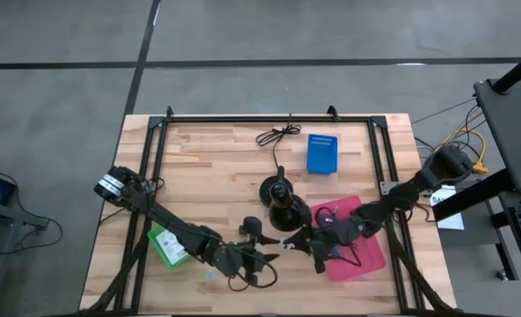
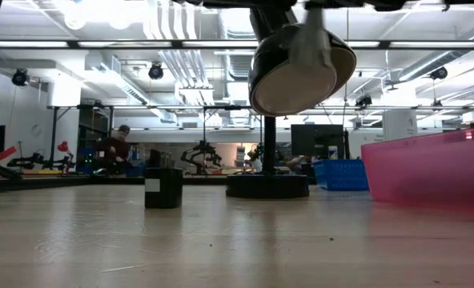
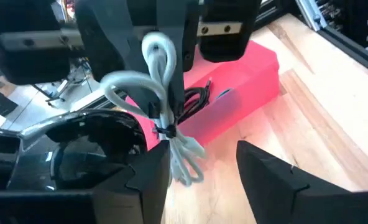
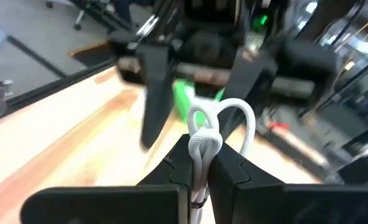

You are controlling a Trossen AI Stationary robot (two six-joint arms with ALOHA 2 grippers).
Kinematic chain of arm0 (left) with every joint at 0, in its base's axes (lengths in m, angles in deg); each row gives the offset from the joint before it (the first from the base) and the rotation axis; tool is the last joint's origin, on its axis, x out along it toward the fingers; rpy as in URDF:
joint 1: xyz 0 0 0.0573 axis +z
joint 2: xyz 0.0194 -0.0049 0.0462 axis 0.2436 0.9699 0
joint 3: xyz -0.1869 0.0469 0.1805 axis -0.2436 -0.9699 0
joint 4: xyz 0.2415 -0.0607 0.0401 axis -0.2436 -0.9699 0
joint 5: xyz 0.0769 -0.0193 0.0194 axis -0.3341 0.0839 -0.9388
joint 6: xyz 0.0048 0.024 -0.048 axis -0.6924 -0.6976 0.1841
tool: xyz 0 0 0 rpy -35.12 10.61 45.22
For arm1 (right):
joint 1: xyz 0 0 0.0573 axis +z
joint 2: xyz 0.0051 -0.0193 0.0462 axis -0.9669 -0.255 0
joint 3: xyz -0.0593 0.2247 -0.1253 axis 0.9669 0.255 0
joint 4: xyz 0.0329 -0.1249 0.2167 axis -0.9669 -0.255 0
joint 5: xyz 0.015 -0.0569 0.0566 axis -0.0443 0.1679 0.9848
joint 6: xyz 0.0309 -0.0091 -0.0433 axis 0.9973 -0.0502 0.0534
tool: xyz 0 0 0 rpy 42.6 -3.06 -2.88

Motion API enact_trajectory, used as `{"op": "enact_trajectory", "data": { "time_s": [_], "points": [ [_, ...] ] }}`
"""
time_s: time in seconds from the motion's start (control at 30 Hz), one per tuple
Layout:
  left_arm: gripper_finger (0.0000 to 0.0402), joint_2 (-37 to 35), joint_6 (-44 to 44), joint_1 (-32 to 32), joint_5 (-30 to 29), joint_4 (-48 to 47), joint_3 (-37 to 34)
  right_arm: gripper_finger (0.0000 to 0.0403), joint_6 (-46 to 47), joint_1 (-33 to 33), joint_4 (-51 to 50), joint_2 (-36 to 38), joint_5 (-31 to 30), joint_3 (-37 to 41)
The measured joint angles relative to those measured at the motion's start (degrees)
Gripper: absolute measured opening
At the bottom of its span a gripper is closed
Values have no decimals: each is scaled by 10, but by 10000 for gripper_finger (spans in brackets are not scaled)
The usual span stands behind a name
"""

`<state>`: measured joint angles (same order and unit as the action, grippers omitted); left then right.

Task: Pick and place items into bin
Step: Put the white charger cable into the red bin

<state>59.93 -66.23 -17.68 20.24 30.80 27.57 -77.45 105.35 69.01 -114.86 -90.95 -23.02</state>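
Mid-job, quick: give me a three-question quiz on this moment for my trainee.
1. True or false: the right gripper is shut on the white cable.
2. The left gripper is: A) open, B) shut on a pen, C) out of view?
3. What colour is the bin that holds a black cable?
Key: 1 true; 2 A; 3 pink.

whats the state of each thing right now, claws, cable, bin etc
right claw: shut on the white cable
left claw: open, beside the white cable, not gripping
white cable: bundled, hanging from the right claw
pink bin: holds a coiled black cable
green packet: on the table, outside the bin
black cube: on the table, outside the bin
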Motion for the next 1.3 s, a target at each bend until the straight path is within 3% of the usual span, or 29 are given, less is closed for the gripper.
{"op": "enact_trajectory", "data": {
  "time_s": [0.17,0.4,0.6,0.9,1.3],
  "points": [
    [173,-5,0,-5,-1,-15,0,14,49,28,-137,43,-33,1],
    [174,-9,1,-17,-6,-24,0,13,159,85,-269,81,-243,13],
    [174,-11,1,-23,-10,-33,0,13,262,130,-339,116,-352,28],
    [174,-11,2,-24,-36,-43,0,13,446,174,-504,150,-372,45],
    [173,-11,1,-24,-36,-48,0,25,617,180,-634,141,-349,53]
  ]
}}
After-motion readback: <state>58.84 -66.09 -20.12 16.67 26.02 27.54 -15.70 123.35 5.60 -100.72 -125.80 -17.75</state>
